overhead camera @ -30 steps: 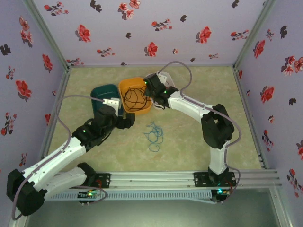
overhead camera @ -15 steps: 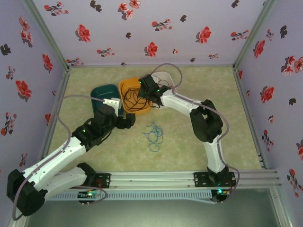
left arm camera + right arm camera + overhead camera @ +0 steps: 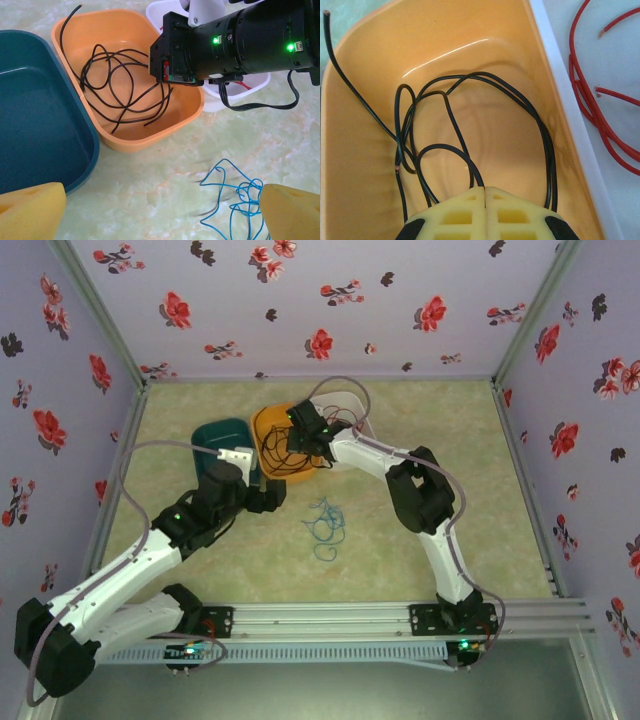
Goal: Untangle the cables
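Red cable (image 3: 580,95) (right wrist) in tray (image 3: 560,75)

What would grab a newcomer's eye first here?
The orange plastic tub at centre, with the thin black wire looped inside and the right hand shut low over it. Right beside it, a thin red wire lies in the white plastic tub, while a tangled thin blue wire sits loose on the table in front.

This is a robot test booth, lab-style: lilac paper walls printed with red and black flowers (image 3: 300,300) stand between bare aluminium corner posts (image 3: 100,318). They box in a pale green marbled tabletop (image 3: 500,520), and two white-and-black robot arms (image 3: 120,580) (image 3: 445,560) are bolted to a slotted aluminium rail (image 3: 330,618) at its near edge.
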Motion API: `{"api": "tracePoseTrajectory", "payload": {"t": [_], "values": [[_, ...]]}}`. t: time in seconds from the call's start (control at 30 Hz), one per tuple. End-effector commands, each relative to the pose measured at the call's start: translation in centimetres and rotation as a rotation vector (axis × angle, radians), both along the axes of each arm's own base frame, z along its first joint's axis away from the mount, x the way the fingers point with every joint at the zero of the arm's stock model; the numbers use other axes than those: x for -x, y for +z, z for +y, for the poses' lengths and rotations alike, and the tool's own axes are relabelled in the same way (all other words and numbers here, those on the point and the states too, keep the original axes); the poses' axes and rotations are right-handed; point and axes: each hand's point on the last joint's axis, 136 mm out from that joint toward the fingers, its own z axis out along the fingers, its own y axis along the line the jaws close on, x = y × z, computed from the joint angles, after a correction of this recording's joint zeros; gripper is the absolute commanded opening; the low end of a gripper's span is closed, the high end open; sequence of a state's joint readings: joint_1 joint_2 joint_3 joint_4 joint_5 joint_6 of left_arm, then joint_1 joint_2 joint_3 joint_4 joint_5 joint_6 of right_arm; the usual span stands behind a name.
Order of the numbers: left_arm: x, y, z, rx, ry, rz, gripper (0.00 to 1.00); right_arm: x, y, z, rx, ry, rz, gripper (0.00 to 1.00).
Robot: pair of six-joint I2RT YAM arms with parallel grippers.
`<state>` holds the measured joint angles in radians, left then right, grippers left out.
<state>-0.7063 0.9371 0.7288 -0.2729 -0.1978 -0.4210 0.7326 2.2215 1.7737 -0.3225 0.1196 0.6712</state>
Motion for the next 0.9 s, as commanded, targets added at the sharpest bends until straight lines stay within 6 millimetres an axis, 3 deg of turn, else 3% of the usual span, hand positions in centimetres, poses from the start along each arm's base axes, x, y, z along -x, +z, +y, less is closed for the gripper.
{"api": "tracePoseTrajectory", "payload": {"t": [0.0, 0.27, 0.43, 0.67, 0.87], "values": [[-0.1, 0.4, 0.2, 0.018, 0.013, 0.011, 1.0, 0.3, 1.7, -1.0, 0.019, -0.002, -0.02, 0.05], [-0.1, 0.3, 0.2, 0.024, 0.02, 0.018, 1.0, 1.6, 2.1, -2.2, -0.007, -0.03, -0.021, 0.04], [-0.1, 0.3, 0.3, 0.028, 0.024, 0.021, 1.0, 2.0, 1.3, -2.3, -0.005, -0.025, -0.005, 0.07], [-0.1, 0.3, 0.3, 0.034, 0.029, 0.028, 1.0, 2.0, 1.3, -2.0, 0.008, -0.002, -0.008, 0.31], [0.0, 0.6, 0.4, 0.041, 0.032, 0.024, 1.0, 1.6, 4.6, -3.2, 0.07, 0.005, -0.086, 0.43]]}}
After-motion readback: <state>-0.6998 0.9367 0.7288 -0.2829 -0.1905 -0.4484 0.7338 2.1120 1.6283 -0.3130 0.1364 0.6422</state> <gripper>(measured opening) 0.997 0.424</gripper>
